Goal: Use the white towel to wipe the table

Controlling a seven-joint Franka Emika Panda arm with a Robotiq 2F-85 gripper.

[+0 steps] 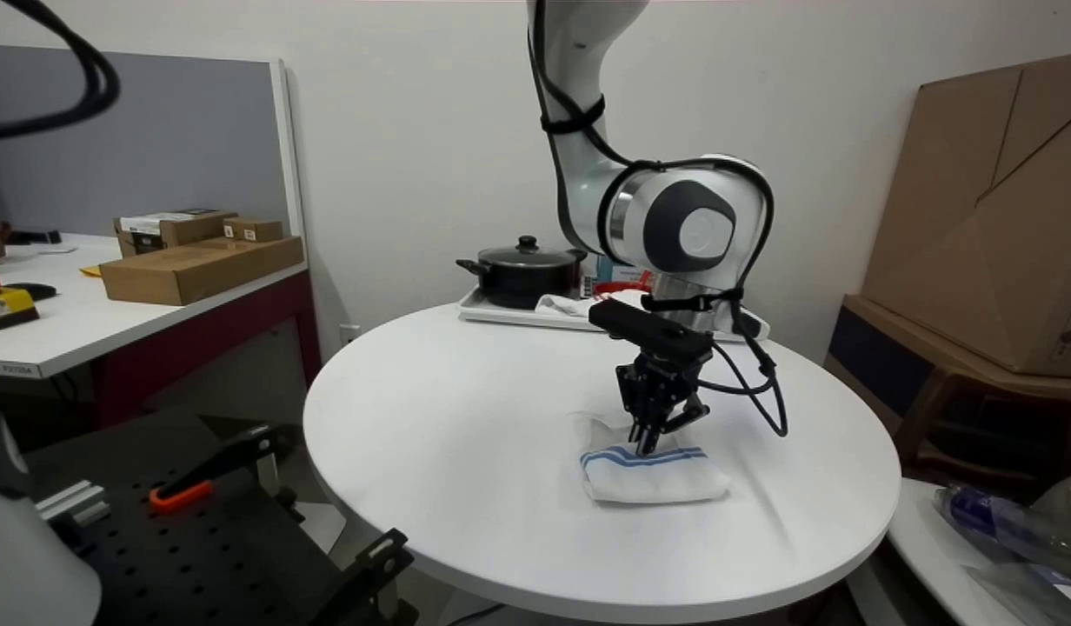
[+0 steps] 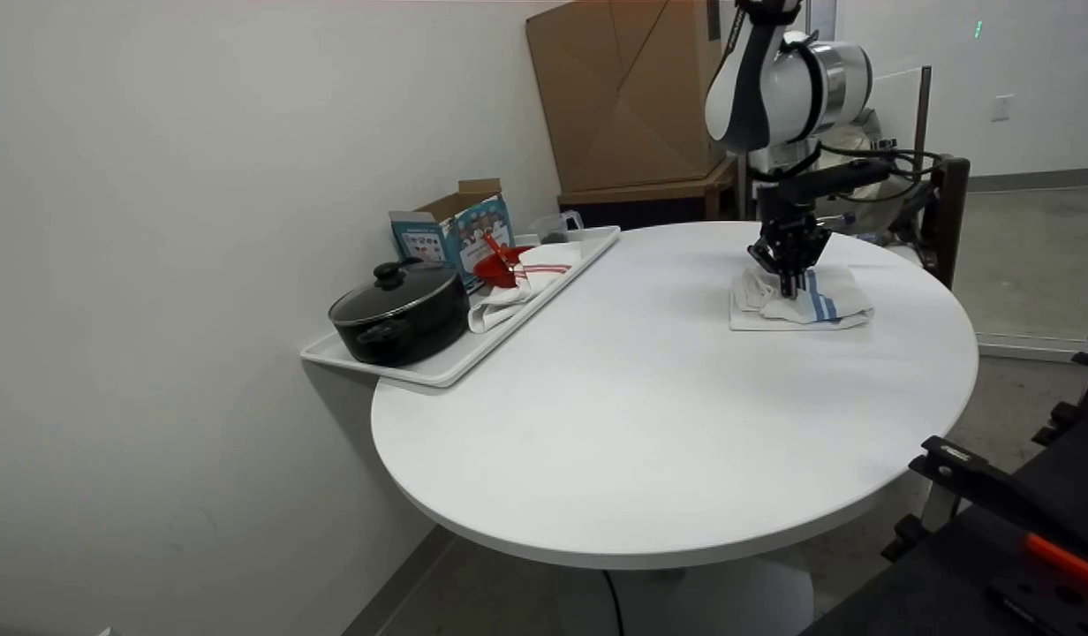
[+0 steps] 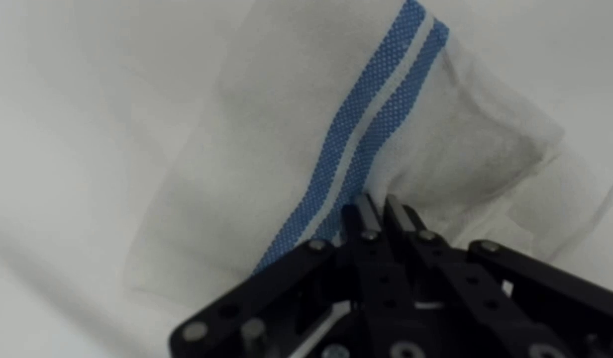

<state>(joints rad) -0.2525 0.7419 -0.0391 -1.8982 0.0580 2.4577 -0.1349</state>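
Claw (image 3: 377, 201) pinches the white towel (image 3: 256, 134); light, level strokes should keep it from bunching on the tabletop (image 1: 440, 435).

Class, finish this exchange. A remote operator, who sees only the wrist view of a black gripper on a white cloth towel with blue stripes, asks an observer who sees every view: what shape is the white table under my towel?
Observer: The white table is round.
Operator: Is anything at its edge?
Observer: Yes, a white rectangular tray juts out past it.
Operator: Is there any cloth besides my white cloth towel with blue stripes?
Observer: Yes, a white cloth with red stripes lies on that tray.
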